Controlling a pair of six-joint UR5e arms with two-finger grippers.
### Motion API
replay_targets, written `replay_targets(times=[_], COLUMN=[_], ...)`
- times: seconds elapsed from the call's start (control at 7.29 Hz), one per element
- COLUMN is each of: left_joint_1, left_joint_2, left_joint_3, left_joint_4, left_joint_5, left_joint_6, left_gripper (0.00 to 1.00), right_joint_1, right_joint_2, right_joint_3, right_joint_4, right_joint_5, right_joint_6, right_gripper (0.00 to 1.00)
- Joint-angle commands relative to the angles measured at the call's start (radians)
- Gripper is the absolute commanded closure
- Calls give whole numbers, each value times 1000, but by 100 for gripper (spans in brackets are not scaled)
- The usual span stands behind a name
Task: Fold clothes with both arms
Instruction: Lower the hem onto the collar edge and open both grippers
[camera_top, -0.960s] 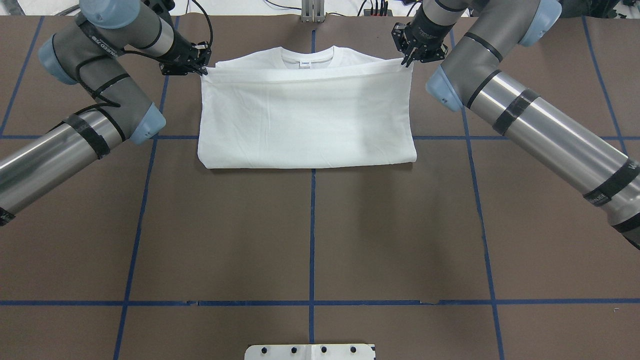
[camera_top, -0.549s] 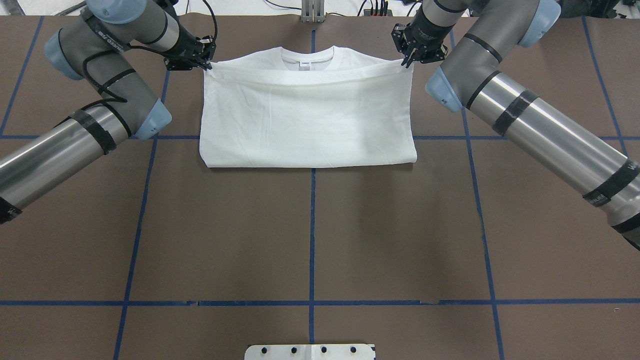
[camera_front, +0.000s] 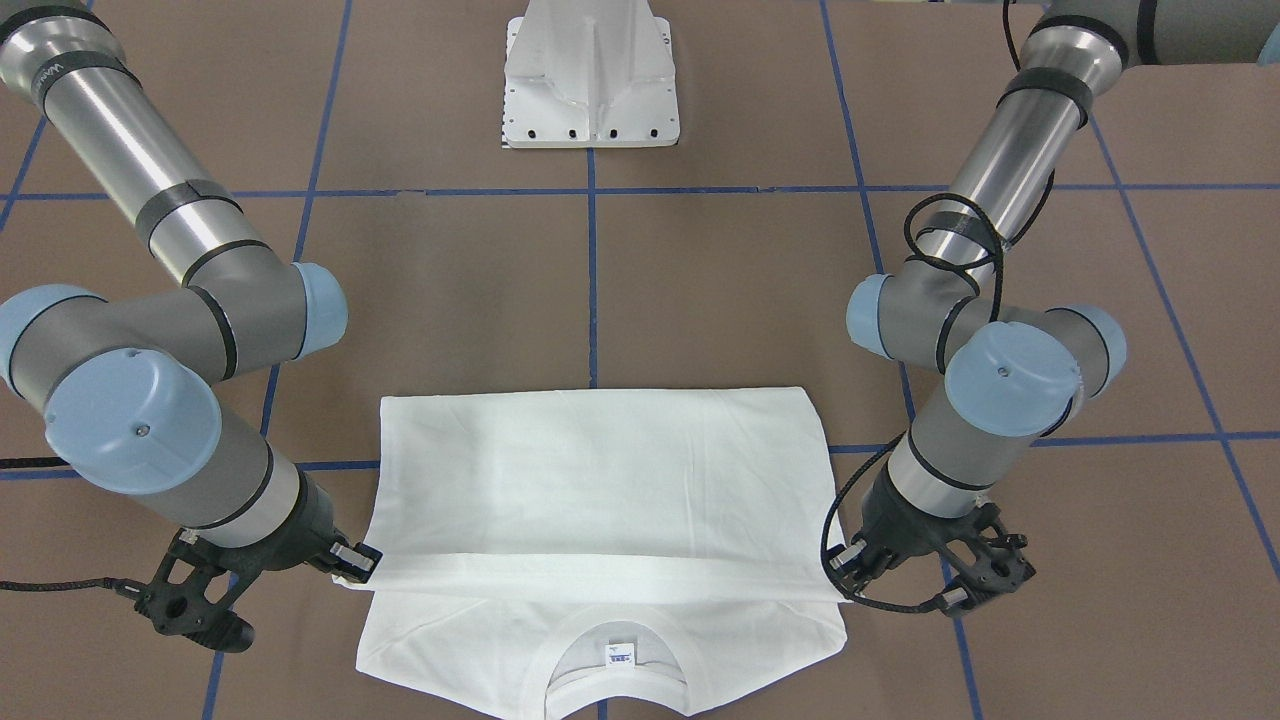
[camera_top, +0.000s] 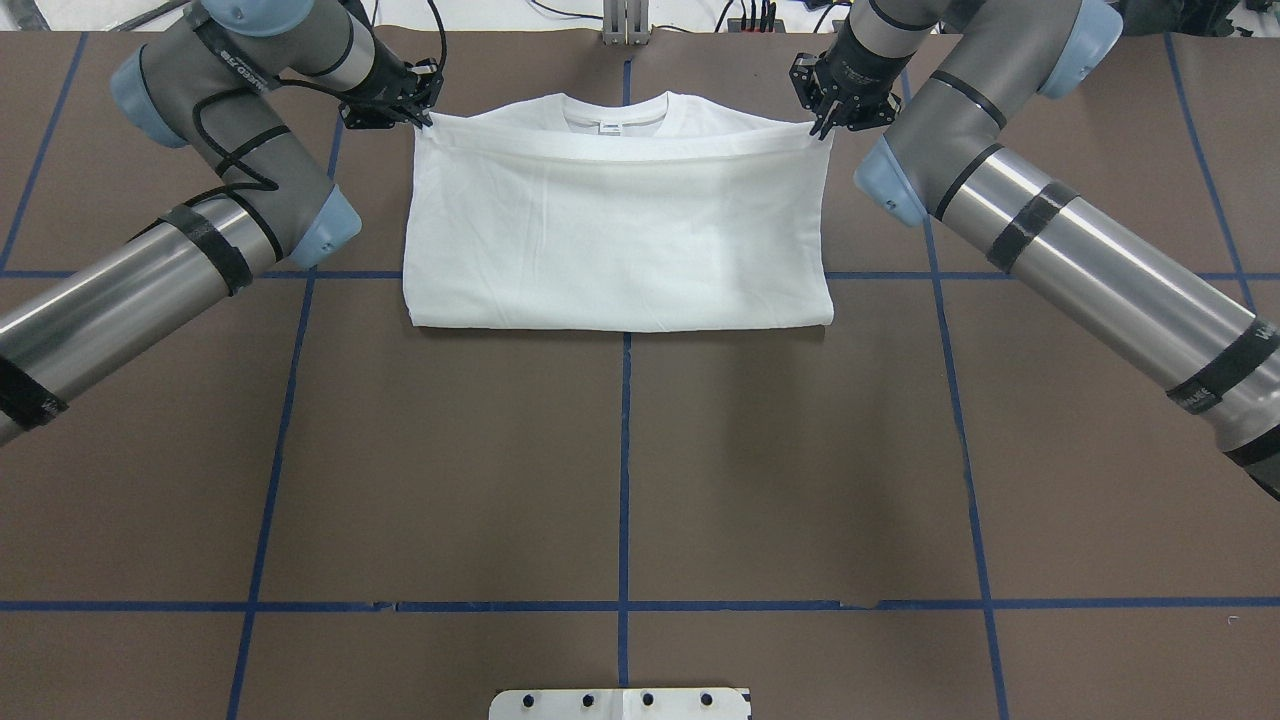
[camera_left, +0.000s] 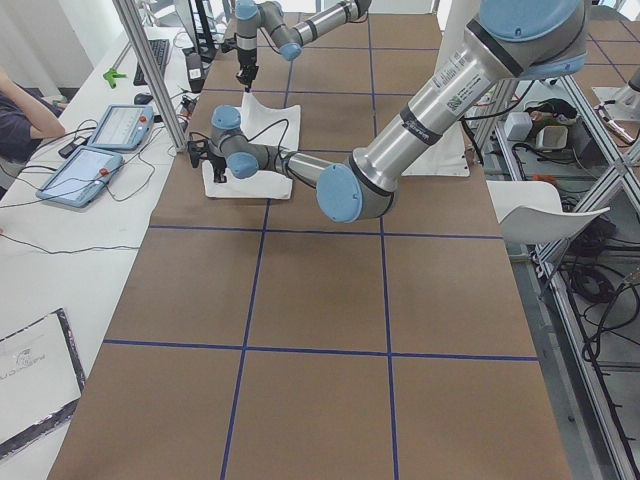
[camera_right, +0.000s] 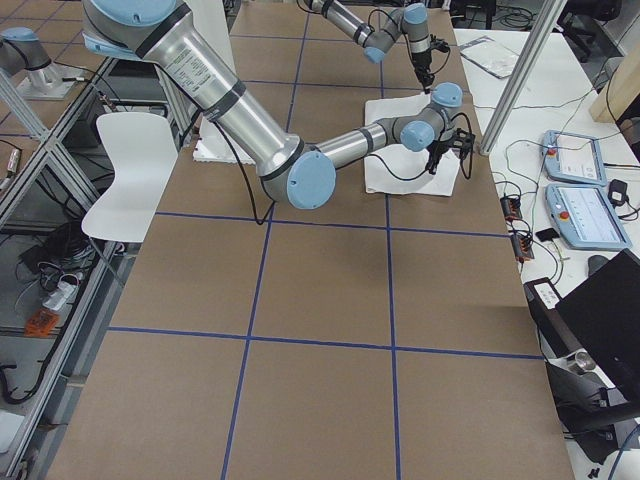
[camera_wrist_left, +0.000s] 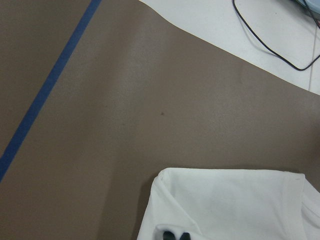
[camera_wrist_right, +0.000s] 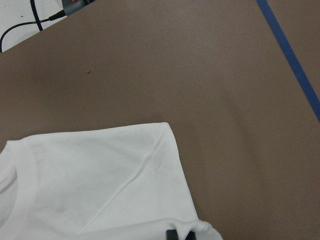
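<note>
At T-shirt (camera_top: 620, 240) corners, left end effector (camera_top: 425, 118), right end effector (camera_top: 822, 128), clamped low

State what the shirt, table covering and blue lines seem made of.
T-shirt: soft matte white knit, likely cotton; it creases and drapes. Table covering: matte brown sheet, perhaps paper or vinyl; flat, no sheen. Blue lines: probably adhesive tape; small gaps show.

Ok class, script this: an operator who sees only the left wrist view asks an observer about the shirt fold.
Operator: Is the right gripper on the shirt too?
Observer: Yes, it pinches the other hem corner.
Operator: Does the hem cover the collar?
Observer: No, the collar and its label show beyond the hem.
</note>
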Motion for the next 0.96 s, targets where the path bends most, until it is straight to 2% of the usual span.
replay_targets(times=[0.0,0.27,0.41,0.69,0.82], left_joint_1=[5,6,6,5,5], left_joint_2=[-8,-10,-9,-13,-11], left_joint_3=[8,8,8,7,5], left_joint_4=[-2,0,-2,5,5], left_joint_5=[0,0,5,19,22], left_joint_6=[1,1,3,1,6], left_gripper=[100,99,41,29,1], right_joint_1=[-1,-1,-4,-2,-2], right_joint_2=[4,5,5,4,4], right_joint_3=[4,10,10,10,10], right_joint_4=[0,0,0,0,0], right_joint_5=[0,0,-6,-11,-11], right_joint_6=[-2,-1,-5,-21,-24], right_gripper=[100,100,1,0,0])
